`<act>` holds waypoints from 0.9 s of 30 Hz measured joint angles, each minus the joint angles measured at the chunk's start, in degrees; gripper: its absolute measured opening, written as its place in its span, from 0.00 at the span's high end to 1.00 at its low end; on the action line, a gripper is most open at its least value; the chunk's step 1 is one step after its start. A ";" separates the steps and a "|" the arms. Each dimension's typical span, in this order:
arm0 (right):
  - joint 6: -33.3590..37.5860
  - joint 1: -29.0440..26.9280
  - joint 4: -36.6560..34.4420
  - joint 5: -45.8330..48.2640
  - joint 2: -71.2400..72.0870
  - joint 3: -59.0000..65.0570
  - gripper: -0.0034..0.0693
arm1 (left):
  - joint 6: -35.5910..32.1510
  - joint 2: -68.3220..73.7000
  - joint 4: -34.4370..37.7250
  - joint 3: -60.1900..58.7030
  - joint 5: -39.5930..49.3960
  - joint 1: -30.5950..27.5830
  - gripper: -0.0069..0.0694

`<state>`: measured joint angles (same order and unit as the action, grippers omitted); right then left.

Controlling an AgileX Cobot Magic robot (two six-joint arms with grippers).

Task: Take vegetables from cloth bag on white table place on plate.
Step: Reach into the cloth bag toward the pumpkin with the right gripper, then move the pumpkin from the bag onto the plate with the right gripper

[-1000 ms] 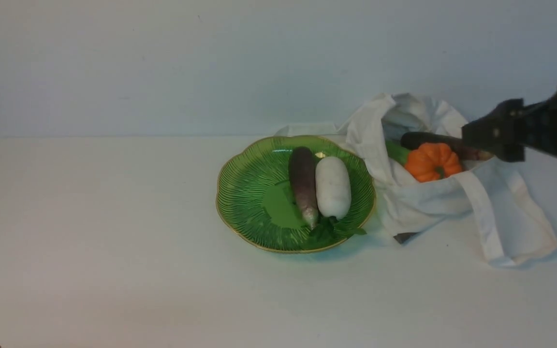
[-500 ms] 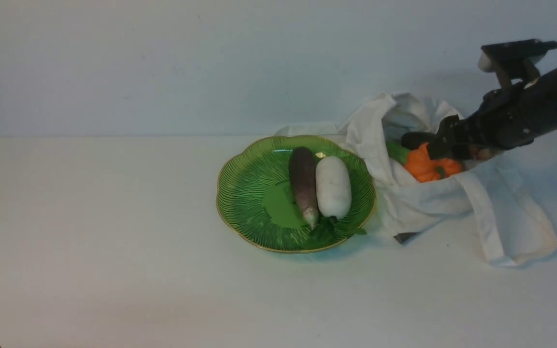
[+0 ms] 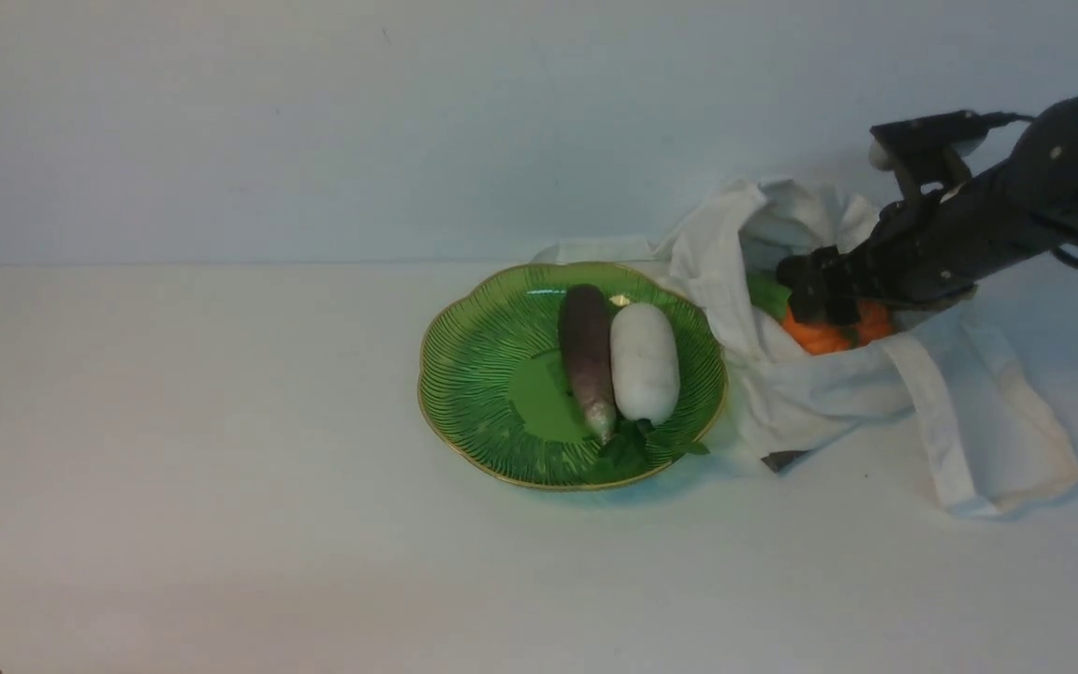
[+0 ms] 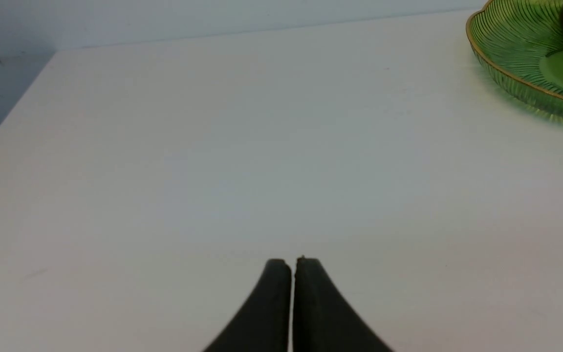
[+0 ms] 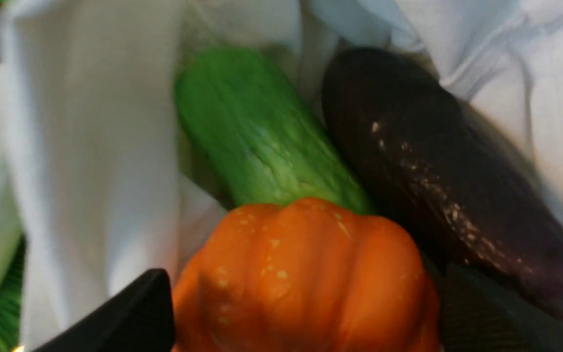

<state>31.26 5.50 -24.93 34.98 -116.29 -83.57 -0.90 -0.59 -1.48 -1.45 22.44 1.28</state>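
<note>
The cloth bag point(image 3: 820, 393) lies open on the white table point(image 3: 221, 468), to the right of the green plate point(image 3: 464, 374). A purple eggplant point(image 3: 586, 360) and the white radish point(image 3: 644, 360) lie on the plate. In the bag are the orange pumpkin point(image 3: 820, 335), the cucumber point(image 3: 765, 292) and a second eggplant point(image 5: 423, 161). My right gripper point(image 3: 815, 290) is inside the bag mouth, open, with a jaw on each side of the pumpkin point(image 5: 306, 274). The cucumber point(image 5: 257, 132) lies just beyond it. My left gripper point(image 4: 293, 264) is shut and empty over bare table.
The bag's long strap point(image 3: 960, 449) lies looped on the table at the right. Bag fabric point(image 5: 91, 146) stands close beside the pumpkin. The plate's rim point(image 4: 516, 54) shows far from the left gripper. A wall stands behind the table.
My right arm has moved left and down into the bag mouth, so its jaws now straddle the pumpkin. The plate, vegetables and left gripper have not moved.
</note>
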 joint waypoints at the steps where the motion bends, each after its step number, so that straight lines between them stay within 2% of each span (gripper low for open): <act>1: 0.00 0.00 0.00 -0.06 -0.28 -0.05 0.02 | 0.00 0.00 0.00 0.00 0.00 0.00 0.92; 5: -0.04 0.00 -0.06 -0.45 -0.86 -0.19 0.06 | 0.00 0.00 0.00 0.00 0.00 0.00 0.92; 9: -0.91 0.00 -0.20 -0.23 -1.21 -0.50 0.14 | 0.00 0.00 0.00 0.00 0.00 0.00 0.92; 13: -1.28 0.00 0.00 0.26 -1.21 -0.69 0.14 | 0.00 0.00 0.00 0.00 0.00 0.00 0.92; 23: -3.69 -0.55 2.36 13.07 3.92 -6.47 0.15 | 0.00 0.00 0.00 0.00 0.00 0.00 0.92; 27: -3.57 -0.04 -2.51 19.26 8.27 -8.49 0.15 | 0.00 0.00 0.00 0.00 0.00 0.00 0.92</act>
<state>27.69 5.46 -27.44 54.25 -108.02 -92.07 -0.90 -0.59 -1.48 -1.45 22.44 1.28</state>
